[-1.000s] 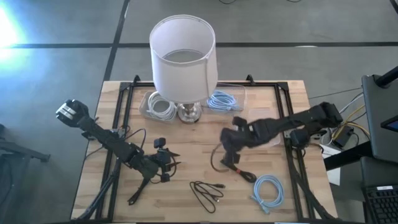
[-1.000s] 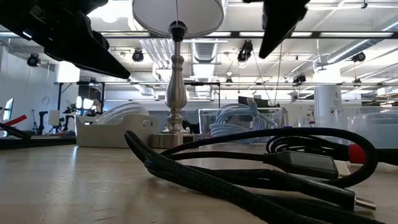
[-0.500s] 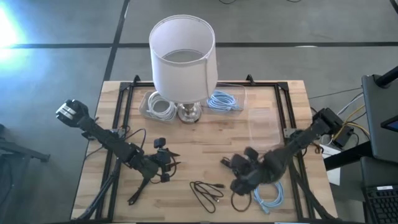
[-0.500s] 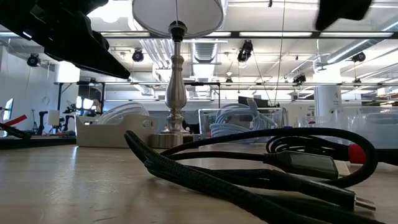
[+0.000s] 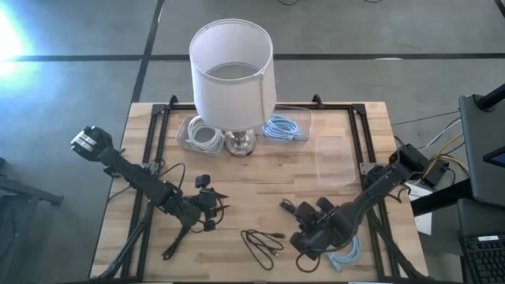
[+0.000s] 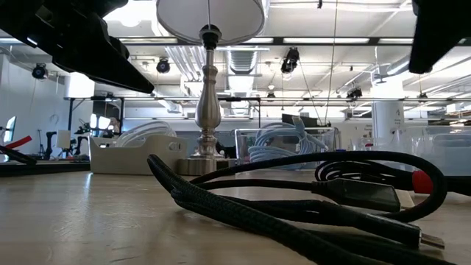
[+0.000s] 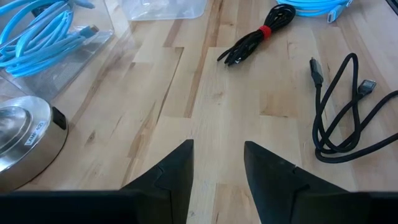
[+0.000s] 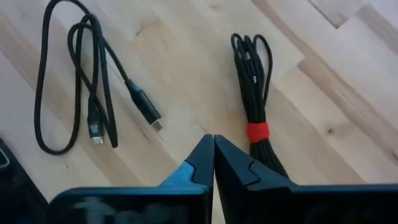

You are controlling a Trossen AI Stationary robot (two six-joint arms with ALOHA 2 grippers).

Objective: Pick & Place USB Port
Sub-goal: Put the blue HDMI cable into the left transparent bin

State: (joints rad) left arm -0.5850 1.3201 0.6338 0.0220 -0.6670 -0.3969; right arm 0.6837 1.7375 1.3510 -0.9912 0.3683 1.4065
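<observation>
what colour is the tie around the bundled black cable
Red. The tie around the bundled black cable shows best in the right wrist view.

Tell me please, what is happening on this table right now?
The right gripper, fingers shut and empty, hovers over the table's front, beside a bundled black cable with a red tie. A loose black USB cable lies nearby. The left gripper waits open at the front left. Nothing is being held.

Glaring hard white at the upper left corner of the high view, washing out the floor. Blurring across the nearest black cable in the low view. Lighting the table evenly, casting only soft shadows.
</observation>
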